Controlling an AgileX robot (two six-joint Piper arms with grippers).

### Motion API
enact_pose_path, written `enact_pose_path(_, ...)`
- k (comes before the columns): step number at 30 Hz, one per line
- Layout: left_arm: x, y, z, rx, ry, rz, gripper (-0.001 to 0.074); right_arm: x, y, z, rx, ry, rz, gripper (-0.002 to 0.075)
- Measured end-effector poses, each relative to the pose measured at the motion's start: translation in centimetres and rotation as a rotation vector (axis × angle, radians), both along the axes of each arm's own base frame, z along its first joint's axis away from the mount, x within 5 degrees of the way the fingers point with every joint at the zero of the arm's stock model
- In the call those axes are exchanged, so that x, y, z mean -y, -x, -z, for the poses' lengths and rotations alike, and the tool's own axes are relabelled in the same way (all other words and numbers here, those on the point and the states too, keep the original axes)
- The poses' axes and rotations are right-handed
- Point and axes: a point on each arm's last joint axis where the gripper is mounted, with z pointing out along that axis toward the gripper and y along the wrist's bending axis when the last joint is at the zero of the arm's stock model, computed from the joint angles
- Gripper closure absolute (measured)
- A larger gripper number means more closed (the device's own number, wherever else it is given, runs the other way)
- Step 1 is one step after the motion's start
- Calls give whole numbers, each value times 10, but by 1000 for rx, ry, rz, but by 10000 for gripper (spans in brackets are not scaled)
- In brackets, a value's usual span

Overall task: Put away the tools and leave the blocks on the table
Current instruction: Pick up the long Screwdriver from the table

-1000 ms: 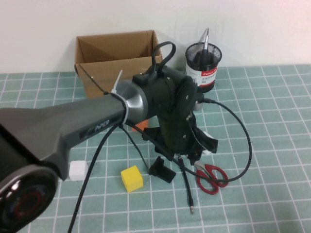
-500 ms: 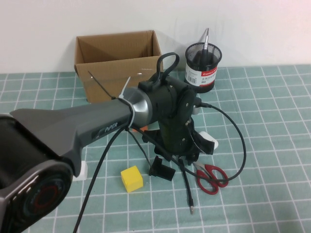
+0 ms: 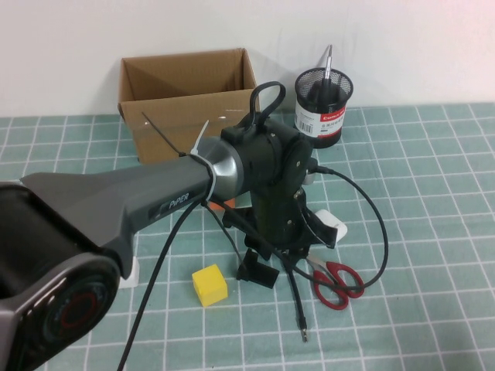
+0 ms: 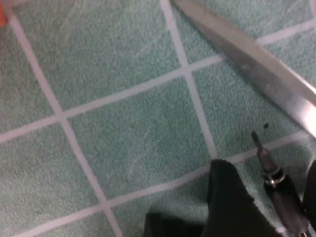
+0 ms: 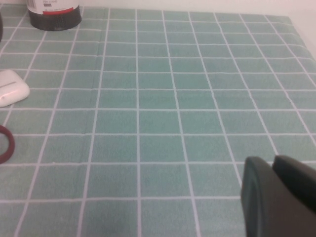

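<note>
- The left tool is hanging low over the worktop at mid-scene, its fingers spread either side of the thin screwdriver, likely lining up a grasp.
- The scissors are lying just right of it; the yellow block is sitting to the left.
- The left arm is partly hiding the other blocks; the thick screwdriver is standing in the mesh cup.
- The right tool is resting closed and empty, off to the right.

Blocks visible: yellow, orange, white; scissors: one.
</note>
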Motion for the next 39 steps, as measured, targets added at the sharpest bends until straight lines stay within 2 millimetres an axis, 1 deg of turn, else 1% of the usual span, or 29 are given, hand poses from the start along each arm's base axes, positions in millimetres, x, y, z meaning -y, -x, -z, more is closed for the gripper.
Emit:
enact_pose_path(6,-1,0,0,4,-13,8,438,0,0,0,0,0,0,734)
enact_pose_path(11,0,1,0,1,-18,50,439,0,0,0,0,0,0,734)
enact_pose_path(20,-2,10,1,-73,-56,60,439,0,0,0,0,0,0,734)
enact_pose_path(25,-2,10,2,-80,-61,61,449,0,0,0,0,0,0,734)
enact_pose_path(28,-2,10,2,-76,-61,74,510,0,0,0,0,0,0,733)
enact_pose_path(33,-2,10,2,-69,-68,121,670,0,0,0,0,0,0,734)
enact_pose_path(37,-2,10,-5,-40,-57,196,680,0,0,0,0,0,0,734)
enact_pose_path(39,-3,10,-18,14,-49,224,680,0,0,0,0,0,0,734)
